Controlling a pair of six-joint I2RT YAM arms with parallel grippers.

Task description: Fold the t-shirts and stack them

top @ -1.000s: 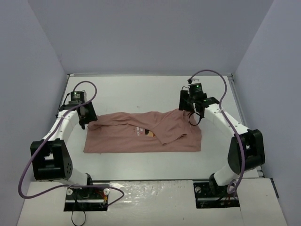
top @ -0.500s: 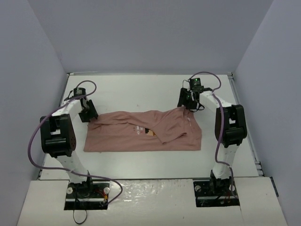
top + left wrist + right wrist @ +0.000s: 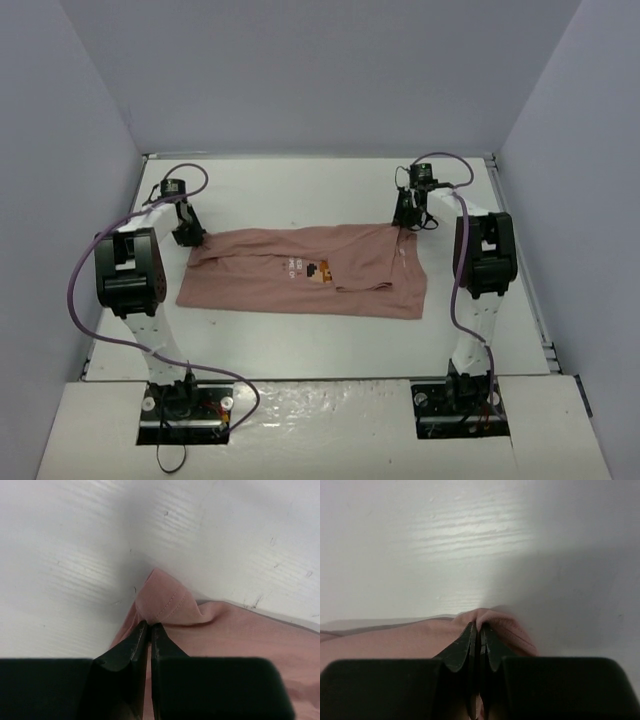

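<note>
The table (image 3: 300, 190) was plain white with a few faint scuffs, and pale bluish-grey walls (image 3: 320, 70) boxed it in left, right and far.

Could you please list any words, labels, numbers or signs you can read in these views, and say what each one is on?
White lettering on the pink t-shirt, beside its chest graphic: too small to read.
Both wrist views: no text at all.
Nothing else in the overhead view carries readable text.
</note>
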